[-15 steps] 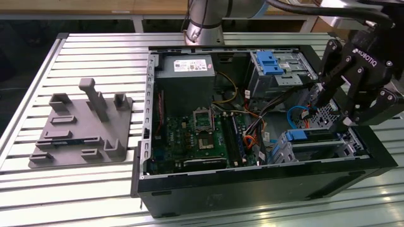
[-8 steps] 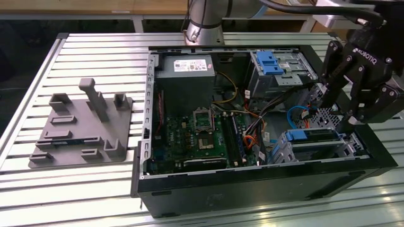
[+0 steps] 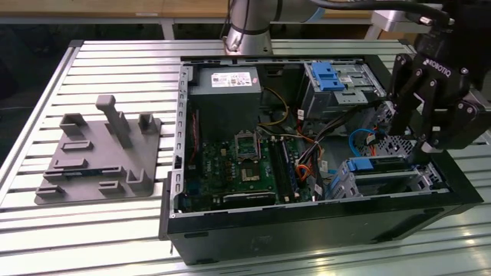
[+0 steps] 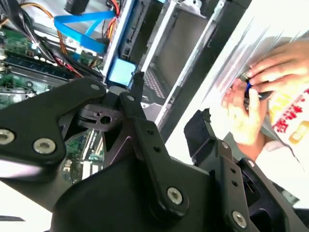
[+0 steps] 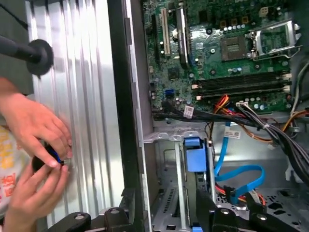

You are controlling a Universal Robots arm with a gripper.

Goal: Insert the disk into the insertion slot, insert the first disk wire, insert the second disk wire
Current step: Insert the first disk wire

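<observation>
As for the claw [image 4: 169, 104]: spread wide, pinching nothing, hanging just above the drive corner of the open computer case [image 3: 307, 224] on the slatted counter [image 3: 115, 224].

Looks past the first step. In the exterior view, shows the disk [image 3: 380, 165] lying inside the slot [image 3: 340, 183], with its blue frame end facing the motherboard [image 3: 238, 167]. In the first wrist view, shows the same: blue frame tab [image 5: 195, 157] seated between the slot's metal walls, not tilted or hanging out as far as can be seen.

Looks short of the two wire steps. Shows a blue cable [image 5: 241, 171] looping loose just beside the slot, with thin red and orange wires near its far end. Cannot tell whether either plug is pushed home, yet judging by the slack, probably not.

Beside the case, outside its wall, shows a person's hands [image 5: 38, 145] on the counter, fiddling with a small dark part.
</observation>
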